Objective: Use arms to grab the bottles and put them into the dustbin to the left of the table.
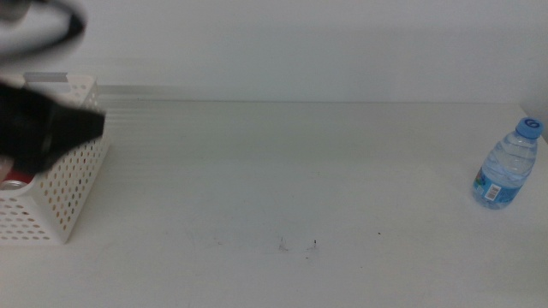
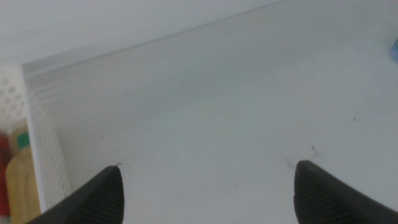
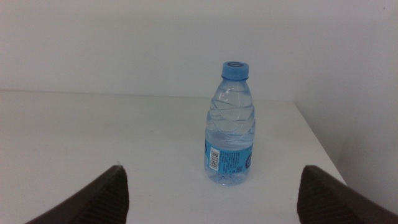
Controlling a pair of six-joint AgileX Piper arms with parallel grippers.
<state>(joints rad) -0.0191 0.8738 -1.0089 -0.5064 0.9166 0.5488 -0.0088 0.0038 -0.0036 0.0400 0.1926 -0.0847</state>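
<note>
Now the left gripper [image 2: 205, 193] hangs wide and empty by the bin [image 1: 73, 184]; far from the bin, the right gripper [image 3: 211, 196] gapes wide, lined up to grab the water bottle [image 3: 230, 124].

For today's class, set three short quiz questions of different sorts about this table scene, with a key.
1. True or false: the water bottle stands upright on the table.
2. Multiple choice: where is the left gripper? A) over the dustbin at the table's left end; B) closed around the water bottle; C) resting at the table's middle.
3. Fill in: the right gripper faces the water bottle with its fingers ____ and holding nothing.

Key: 1 true; 2 A; 3 open. The yellow tea bottle already lies in the dustbin.
</note>
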